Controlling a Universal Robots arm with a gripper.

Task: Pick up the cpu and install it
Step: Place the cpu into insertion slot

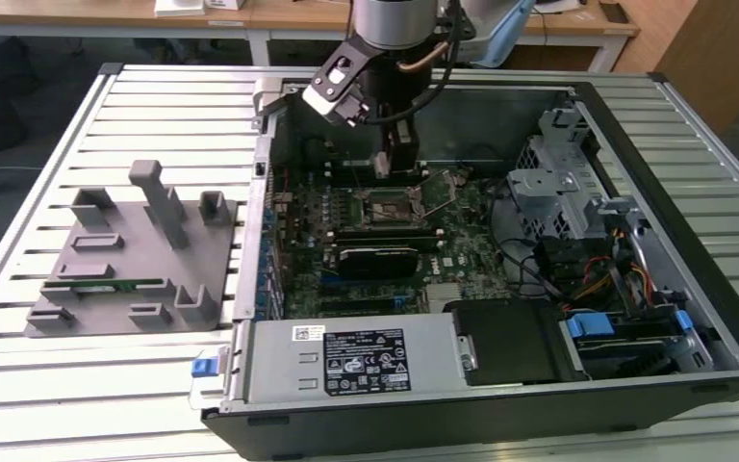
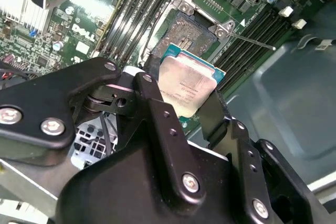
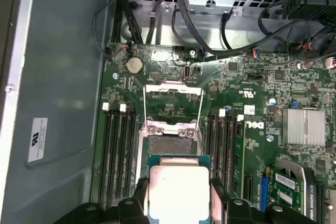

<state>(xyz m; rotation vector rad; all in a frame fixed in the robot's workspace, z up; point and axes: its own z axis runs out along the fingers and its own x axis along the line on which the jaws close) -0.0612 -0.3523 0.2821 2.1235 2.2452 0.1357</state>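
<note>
The gripper (image 2: 185,98) pinches the cpu (image 2: 190,83) by two opposite edges, leaving its flat faces clear, over one edge of the open socket (image 3: 168,145), whose retention frame (image 3: 157,88) is swung back so the motherboard (image 1: 460,252) seat lies bare

Layout: you are seeing the computer case (image 1: 498,423) sitting on the slatted table (image 1: 36,385), with the fixture plate (image 1: 132,279) lying just beside it on the exterior view's left. The motherboard (image 3: 173,98) is lying flat in the case. Your gripper (image 3: 178,192) is holding the cpu (image 3: 177,190) over the socket (image 3: 168,145). Memory slots (image 3: 118,156) are flanking that socket on both sides.
</note>
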